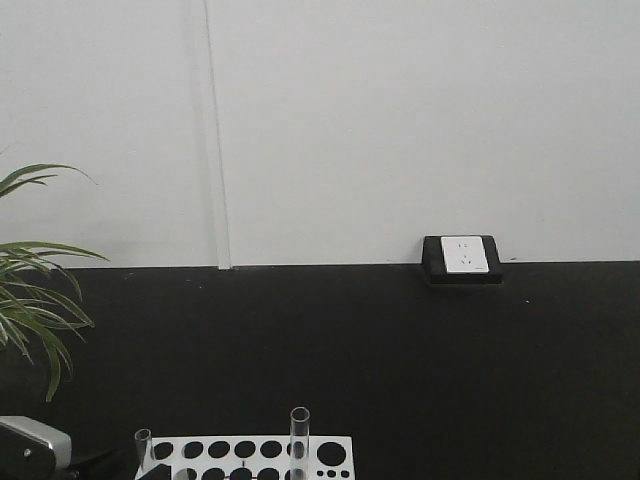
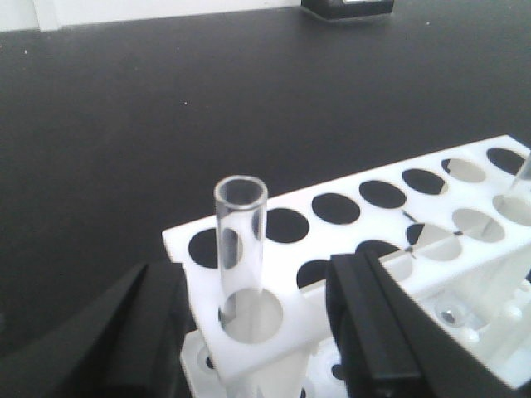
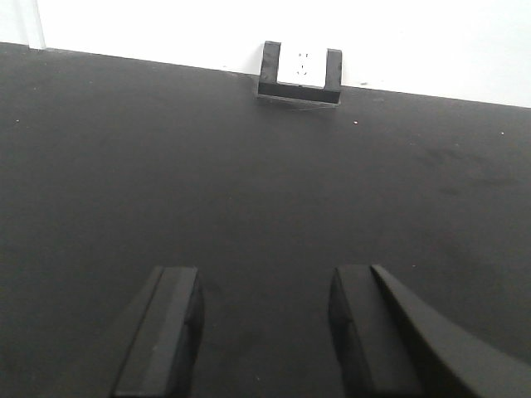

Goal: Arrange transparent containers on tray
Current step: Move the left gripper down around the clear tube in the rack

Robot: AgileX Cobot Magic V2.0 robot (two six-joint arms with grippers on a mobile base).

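A clear test tube (image 2: 241, 240) stands upright in the corner hole of a white rack (image 2: 373, 217). My left gripper (image 2: 257, 332) is open, one black finger on each side of that tube and the rack's corner, neither touching the glass. A second tube (image 2: 520, 184) shows at the right edge. In the front view both tubes, the short-looking one (image 1: 143, 446) and the taller one (image 1: 299, 432), rise from the rack (image 1: 250, 456) at the bottom edge. My right gripper (image 3: 264, 332) is open over bare black tabletop with nothing between its fingers. The tray is the white rack.
A black-framed white socket box (image 1: 462, 258) sits at the far edge of the black table against the white wall. It also appears in the right wrist view as the socket box (image 3: 300, 70). A green plant (image 1: 35, 300) leans in from the left.
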